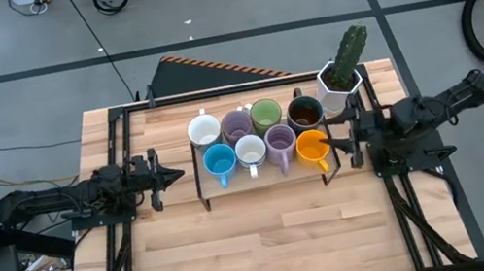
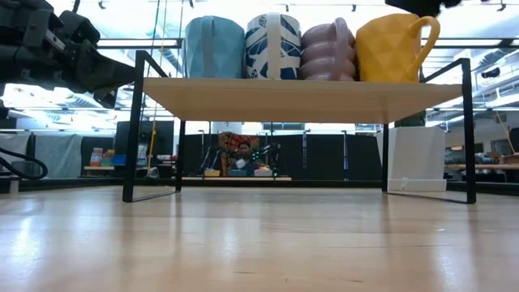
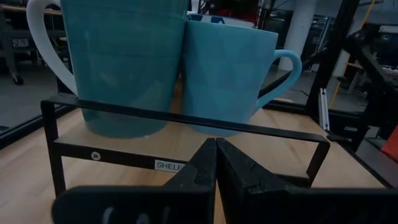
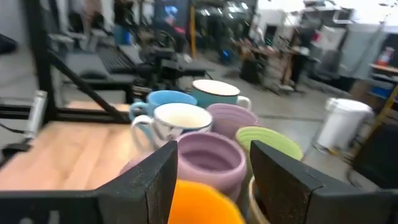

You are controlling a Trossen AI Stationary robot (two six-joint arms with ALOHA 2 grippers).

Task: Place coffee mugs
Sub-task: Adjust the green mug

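Observation:
Eight mugs stand in two rows on a black-framed wooden shelf (image 1: pixel 268 172). The far row holds white (image 1: pixel 204 128), lilac (image 1: pixel 237 124), green (image 1: pixel 266 114) and dark brown (image 1: pixel 304 112) mugs. The near row holds blue (image 1: pixel 219 162), white (image 1: pixel 251 152), lilac (image 1: pixel 281 144) and orange (image 1: pixel 311 147) mugs. My right gripper (image 1: pixel 332 140) is open at the shelf's right end. In its wrist view, the right gripper (image 4: pixel 212 155) has a finger on either side of the orange mug (image 4: pixel 199 202), without clear touch. My left gripper (image 1: pixel 173 175) is shut left of the shelf, and the left gripper (image 3: pixel 216 155) points at the blue mug (image 3: pixel 230 81).
A white faceted pot with a green cactus (image 1: pixel 339 78) stands at the shelf's far right corner, close to the right arm. Bare wooden table (image 1: pixel 269 239) spreads out on the near side of the shelf. The shelf's black rail (image 3: pixel 186 121) crosses in front of my left gripper.

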